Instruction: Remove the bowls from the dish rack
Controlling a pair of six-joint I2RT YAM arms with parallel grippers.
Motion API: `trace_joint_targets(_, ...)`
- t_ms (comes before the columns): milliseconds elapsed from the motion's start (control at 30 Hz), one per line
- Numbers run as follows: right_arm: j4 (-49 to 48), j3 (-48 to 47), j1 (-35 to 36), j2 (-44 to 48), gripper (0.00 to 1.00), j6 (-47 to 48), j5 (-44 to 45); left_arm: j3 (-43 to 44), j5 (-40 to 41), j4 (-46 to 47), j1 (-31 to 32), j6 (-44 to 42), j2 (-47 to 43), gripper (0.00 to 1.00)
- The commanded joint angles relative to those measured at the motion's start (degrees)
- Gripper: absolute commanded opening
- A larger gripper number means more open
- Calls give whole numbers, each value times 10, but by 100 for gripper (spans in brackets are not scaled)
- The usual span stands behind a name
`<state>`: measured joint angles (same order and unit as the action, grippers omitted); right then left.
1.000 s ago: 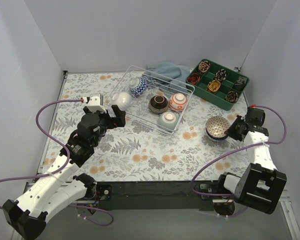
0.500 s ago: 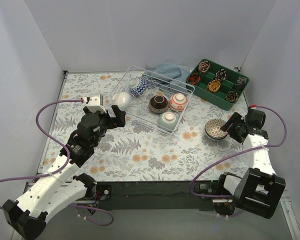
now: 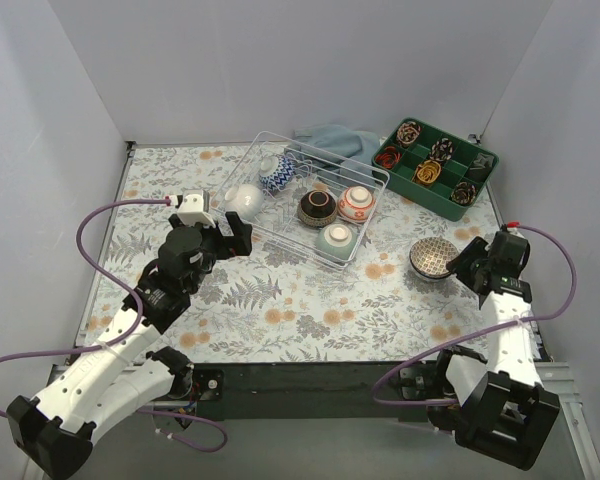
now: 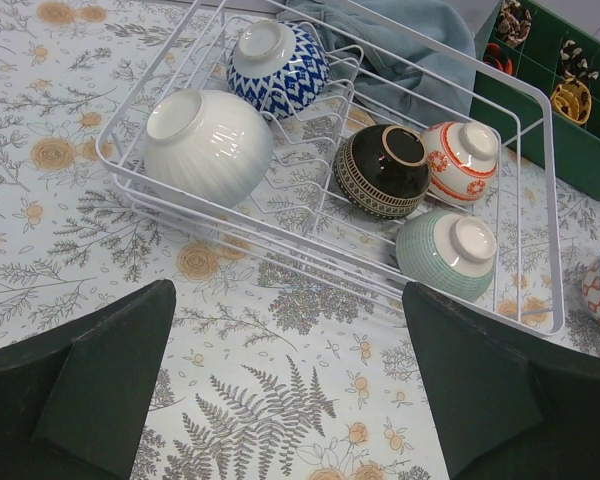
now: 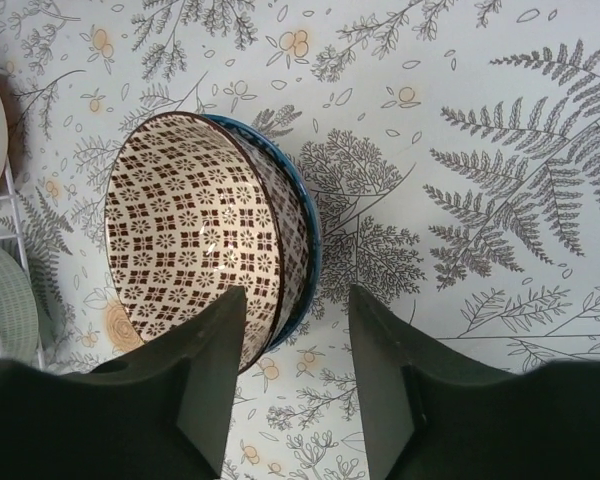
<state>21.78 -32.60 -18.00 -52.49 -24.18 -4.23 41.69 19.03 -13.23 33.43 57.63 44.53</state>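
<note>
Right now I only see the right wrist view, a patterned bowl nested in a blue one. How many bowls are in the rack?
Observer: Five in the dish rack: white bowl, blue-patterned bowl, black bowl, red-and-white bowl, pale green bowl.
Operator: Where's the left arm?
Observer: The left gripper hangs open just left of the rack, by the white bowl.
Operator: Anything behind the rack?
Observer: A blue-grey cloth lies at its far side.

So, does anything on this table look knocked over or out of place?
Nothing looks spilled or broken. The bowls in the dish rack lie tipped over, bases showing, as drying bowls would. The oddest thing is the crumpled blue cloth bunched against the rack's far side.
</note>
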Motion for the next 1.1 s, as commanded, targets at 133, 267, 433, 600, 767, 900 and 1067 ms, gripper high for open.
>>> trace_joint_targets(133,-48,43,-3,66,54,-51,7,-7,1,14,-2,-8,8,98)
trace_joint_targets(267,-48,42,-3,102,62,-48,-11,-4,-4,16,-2,-10,28,98)
trace_joint_targets(433,-36,34,23,156,68,-36,-12,22,0,13,-3,-21,87,98)
trace_joint_targets(600,-27,9,84,199,72,12,11,93,21,-34,-2,-45,172,98)
trace_joint_targets(767,-27,-6,145,227,79,61,40,178,72,-74,-2,-81,282,98)
trace_joint_targets(900,-31,-1,196,262,84,77,40,266,113,-117,-1,-112,366,98)
trace_joint_targets(1067,-31,6,234,293,93,92,62,341,163,-157,-1,-163,461,98)
